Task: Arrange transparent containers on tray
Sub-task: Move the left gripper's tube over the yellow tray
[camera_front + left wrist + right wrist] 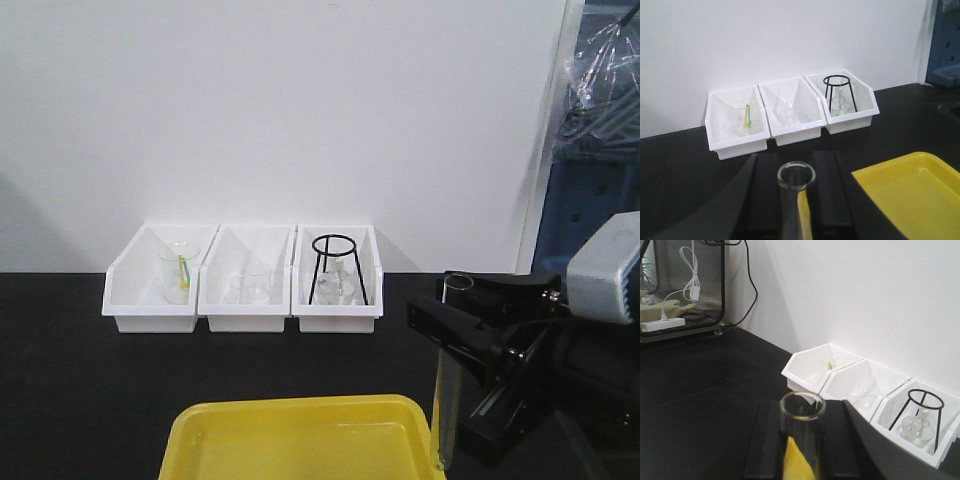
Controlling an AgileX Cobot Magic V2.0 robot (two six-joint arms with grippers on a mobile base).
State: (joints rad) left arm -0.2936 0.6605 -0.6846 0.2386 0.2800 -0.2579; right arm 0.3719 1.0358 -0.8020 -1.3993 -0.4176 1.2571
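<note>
A white wall (300,100) backs a black bench (80,400). A yellow tray (300,445) lies at the bench's near edge, about midway along it. Three white bins (245,312) stand side by side along the back edge, against the wall. The bin nearest the left edge holds a beaker (178,272) with yellow-green sticks (184,270) in it. The middle bin holds a second beaker (250,288). The bin nearest the right edge holds a black wire stand (333,268) set over a flask (336,290).

The right arm (540,350) reaches in from the bench's right edge. The right jaws are clamped on a tube (445,400), gripped near its rim and held nearly upright. Its rounded end hangs low at the tray's right rim; whether it touches cannot be told.

The left jaws, seen only from the left wrist, are closed on a second tube (790,215). It is held rim-up, just off the tray's left side.
</note>
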